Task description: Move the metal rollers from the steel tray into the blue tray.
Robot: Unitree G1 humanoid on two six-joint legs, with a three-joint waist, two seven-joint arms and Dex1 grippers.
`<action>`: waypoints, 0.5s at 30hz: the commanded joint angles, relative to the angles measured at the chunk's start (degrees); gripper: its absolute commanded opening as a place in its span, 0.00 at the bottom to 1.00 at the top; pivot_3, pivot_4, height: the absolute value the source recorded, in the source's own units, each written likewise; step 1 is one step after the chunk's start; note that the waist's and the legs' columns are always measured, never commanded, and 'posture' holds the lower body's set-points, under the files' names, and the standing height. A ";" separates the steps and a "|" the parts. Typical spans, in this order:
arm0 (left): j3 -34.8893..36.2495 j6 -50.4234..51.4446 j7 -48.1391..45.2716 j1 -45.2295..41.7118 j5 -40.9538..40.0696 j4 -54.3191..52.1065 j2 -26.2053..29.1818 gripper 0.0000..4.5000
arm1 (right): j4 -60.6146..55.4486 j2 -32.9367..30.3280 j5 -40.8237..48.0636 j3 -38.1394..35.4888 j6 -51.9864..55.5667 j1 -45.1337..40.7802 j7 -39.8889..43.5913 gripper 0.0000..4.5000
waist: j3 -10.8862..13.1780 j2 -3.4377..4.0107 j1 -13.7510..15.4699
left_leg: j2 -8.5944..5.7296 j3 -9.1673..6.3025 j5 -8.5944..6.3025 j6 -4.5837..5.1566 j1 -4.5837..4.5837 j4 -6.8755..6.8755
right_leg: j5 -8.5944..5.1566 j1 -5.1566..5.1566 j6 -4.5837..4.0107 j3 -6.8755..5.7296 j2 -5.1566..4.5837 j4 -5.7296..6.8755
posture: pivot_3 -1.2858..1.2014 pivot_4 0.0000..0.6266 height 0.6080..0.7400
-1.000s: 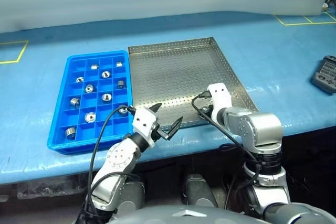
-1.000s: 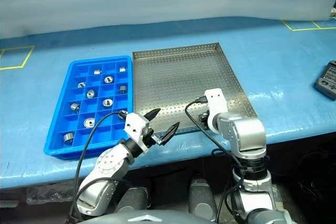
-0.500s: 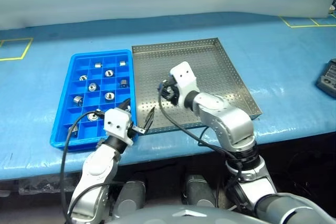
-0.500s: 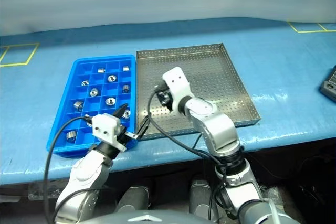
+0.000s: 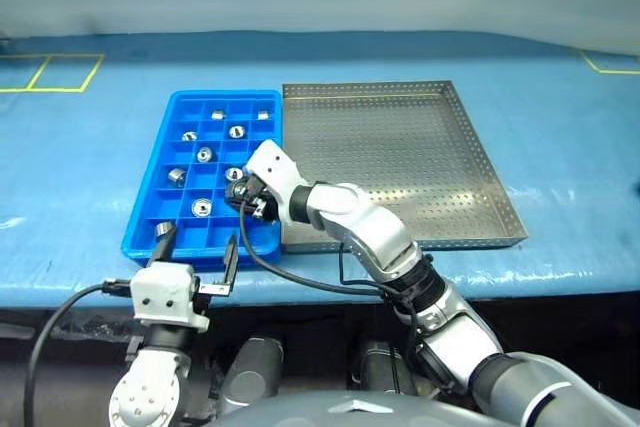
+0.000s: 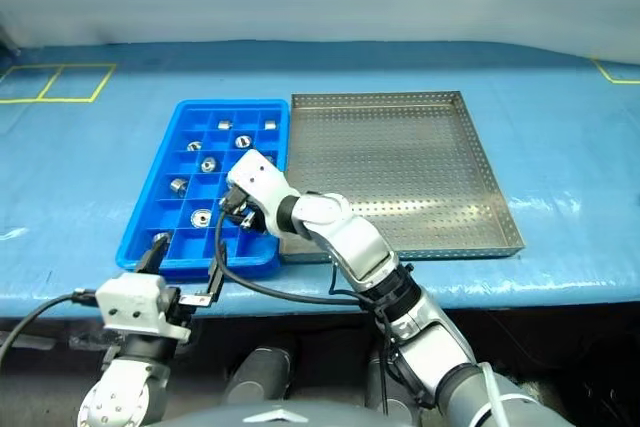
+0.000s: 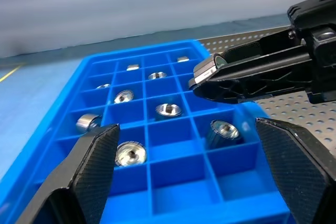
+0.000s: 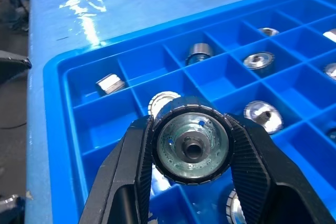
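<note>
The right gripper (image 8: 191, 150) is clamped on a metal roller (image 8: 192, 147), hovering over the blue tray (image 5: 150, 217)'s near-right cells. The left gripper (image 5: 197, 247) hangs spread wide just off its near edge.

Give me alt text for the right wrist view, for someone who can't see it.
The right gripper holds a metal roller between its two black fingers, end-on with its dark centre hole showing, above the blue tray. Several compartments beneath already hold other rollers.
</note>
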 commanded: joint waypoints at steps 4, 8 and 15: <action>-0.01 -4.11 1.17 2.72 0.75 -2.11 -1.24 1.00 | 5.61 1.41 -0.20 2.15 -2.57 0.36 3.95 0.38 | 0.01 -0.03 2.88 | 0.00 0.04 -0.01 -0.02 -0.15 0.00 | 0.00 -0.19 -0.01 0.00 0.00 0.01 | 0.72 0.24 1.00; -0.38 -4.12 0.98 2.42 0.58 -1.95 -1.15 1.00 | 7.12 1.21 -0.77 1.89 -1.98 1.67 3.83 0.67 | -0.01 -0.05 4.65 | 0.01 0.09 -0.01 -0.02 -0.42 0.04 | 0.01 -0.50 0.01 0.01 0.02 0.04 | 0.72 0.24 1.00; -0.16 -1.69 -1.84 -2.35 -1.37 -1.05 0.88 1.00 | -3.08 -0.36 1.27 -3.59 1.48 3.56 2.81 1.00 | -0.01 -0.06 5.83 | 0.01 0.14 -0.05 -0.08 -0.57 0.09 | 0.01 -0.62 0.01 0.01 0.03 0.01 | 0.68 0.24 1.00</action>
